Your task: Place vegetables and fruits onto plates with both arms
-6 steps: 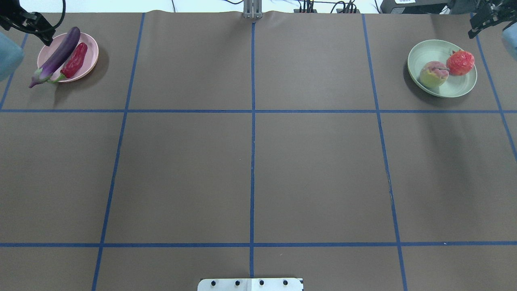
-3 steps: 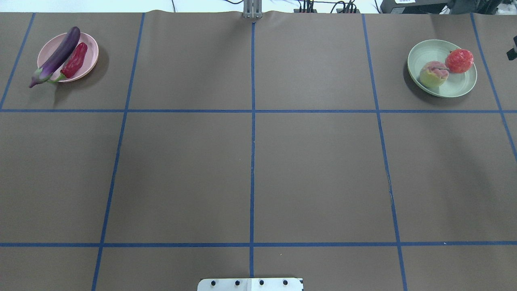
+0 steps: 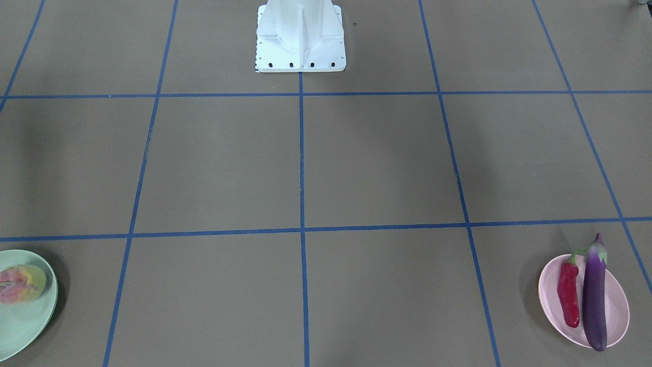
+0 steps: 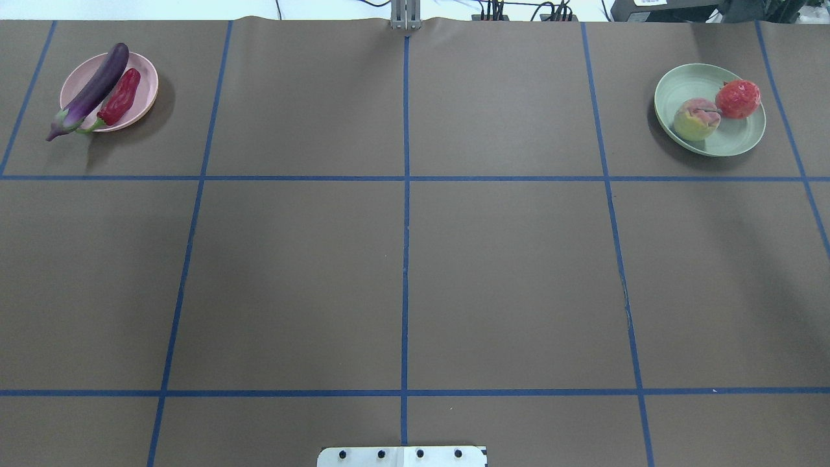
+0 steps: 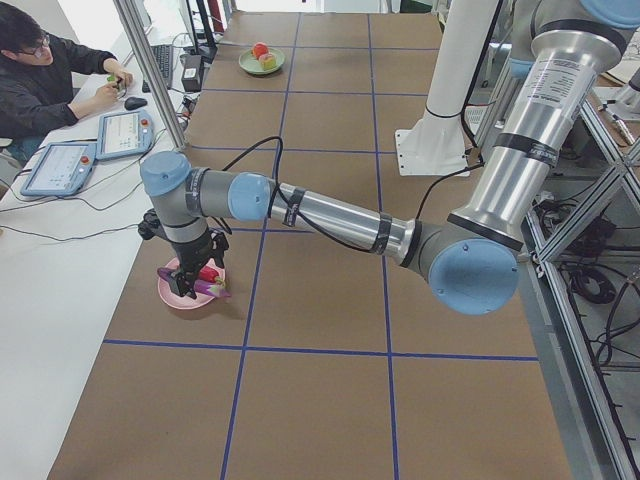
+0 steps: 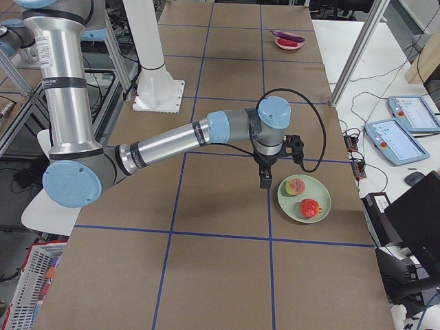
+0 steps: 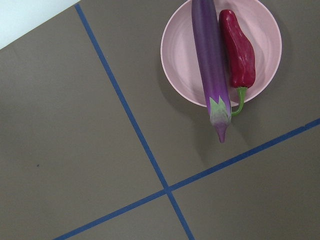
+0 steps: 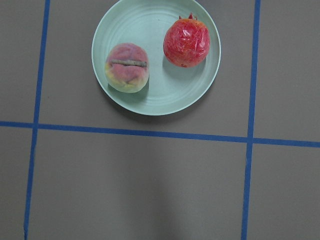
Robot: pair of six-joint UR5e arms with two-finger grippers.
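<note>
The purple eggplant (image 4: 87, 91) and red chili pepper (image 4: 120, 97) lie side by side on the pink plate (image 4: 146, 87) at the far left, and the eggplant's cap overhangs the rim. The peach-like fruit (image 4: 696, 119) and pomegranate-like fruit (image 4: 738, 98) sit on the mint green plate (image 4: 687, 81) at the far right. My left gripper (image 5: 190, 285) hangs beside the pink plate, seen only in the exterior left view. My right gripper (image 6: 265, 180) hangs beside the green plate, seen only in the exterior right view. Both are open.
The brown table is marked with a blue tape grid. The white robot base (image 3: 300, 38) stands at the near middle edge. A metal post (image 4: 406, 16) and cables line the far edge. An operator (image 5: 50, 70) sits at a side desk with tablets.
Both grippers have left the overhead view, the left out past the upper left corner and the right out past the upper right. The food and plates have not moved.
</note>
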